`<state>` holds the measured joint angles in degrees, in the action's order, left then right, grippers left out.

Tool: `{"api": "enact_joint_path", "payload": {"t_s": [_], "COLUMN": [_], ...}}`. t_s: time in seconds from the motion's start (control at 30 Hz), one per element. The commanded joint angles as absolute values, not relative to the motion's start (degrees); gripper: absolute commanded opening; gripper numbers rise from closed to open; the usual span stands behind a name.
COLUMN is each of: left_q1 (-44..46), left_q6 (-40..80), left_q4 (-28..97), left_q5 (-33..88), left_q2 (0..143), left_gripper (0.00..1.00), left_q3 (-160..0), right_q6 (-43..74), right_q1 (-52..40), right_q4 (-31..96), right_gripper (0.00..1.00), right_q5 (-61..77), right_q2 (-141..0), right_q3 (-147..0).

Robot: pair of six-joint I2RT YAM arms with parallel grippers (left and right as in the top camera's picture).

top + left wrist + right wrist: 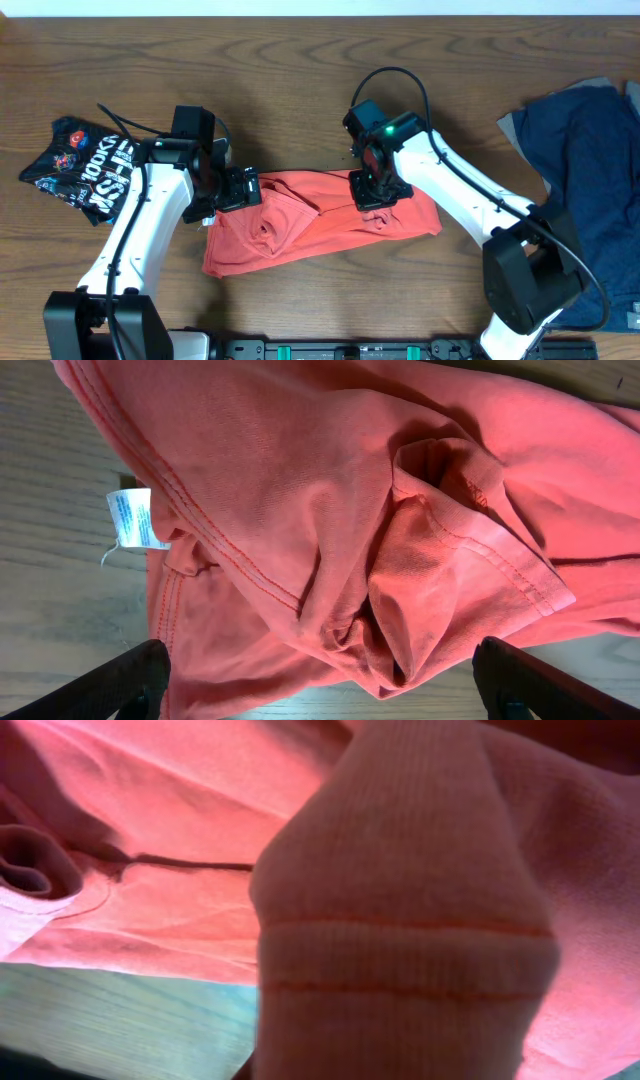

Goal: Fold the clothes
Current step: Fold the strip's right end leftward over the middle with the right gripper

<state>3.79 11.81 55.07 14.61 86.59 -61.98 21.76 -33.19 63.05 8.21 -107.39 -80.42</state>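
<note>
The coral-red T-shirt (300,228) lies bunched in a long strip across the middle of the table, its lettering hidden. My left gripper (240,190) is at its upper left end. In the left wrist view its jaws (340,685) are spread wide open, with the shirt's folds (330,520) and a white label (135,518) just ahead of them. My right gripper (375,192) is on the shirt's upper right edge. In the right wrist view a ribbed band of the shirt (400,950) fills the frame over the jaws, so it looks shut on the cloth.
A black printed garment (85,165) lies crumpled at the left edge. A navy garment (580,170) is spread at the far right, over a grey piece. Bare wooden tabletop (300,80) runs along the back.
</note>
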Motion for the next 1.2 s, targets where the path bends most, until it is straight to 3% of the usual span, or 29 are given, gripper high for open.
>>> {"api": "enact_joint_path", "payload": {"t_s": [0.0, 0.07, 0.17, 0.33, 0.67, 0.93, 1.17], "left_q1": [3.4, 3.4, 3.4, 3.4, 3.4, 3.4, 3.4], "left_q6": [11.7, 11.7, 11.7, 11.7, 11.7, 11.7, 11.8], "left_q4": [55.2, 55.2, 55.2, 55.2, 54.5, 52.7, 51.7], "left_q5": [13.9, 13.9, 13.9, 13.9, 13.8, 5.3, 5.5], "left_q2": [86.6, 86.6, 86.6, 86.6, 86.7, 91.5, 100.0], "left_gripper": [0.98, 0.98, 0.98, 0.98, 0.98, 0.98, 0.98], "left_q3": [-62.4, -62.4, -62.4, -62.4, -60.6, -58.2, -58.2], "right_q6": [22.2, 21.0, 11.8, 11.4, 22.2, 22.3, 22.2], "right_q1": [-34.8, -35.0, -35.0, -34.4, -29.4, -24.1, -23.3], "right_q4": [62.5, 61.4, 59.6, 59.1, 62.2, 64.7, 65.6], "right_gripper": [0.19, 0.34, 0.42, 0.36, 0.37, 0.41, 0.41], "right_q5": [10.8, 14.5, 23.8, 20.7, -1.4, -1.7, -1.7], "right_q2": [-107.9, -107.9, -107.9, -107.9, -103.8, -101.3, -101.3], "right_q3": [-80.5, -80.5, -80.5, -80.5, -80.6, -80.6, -80.6]}}
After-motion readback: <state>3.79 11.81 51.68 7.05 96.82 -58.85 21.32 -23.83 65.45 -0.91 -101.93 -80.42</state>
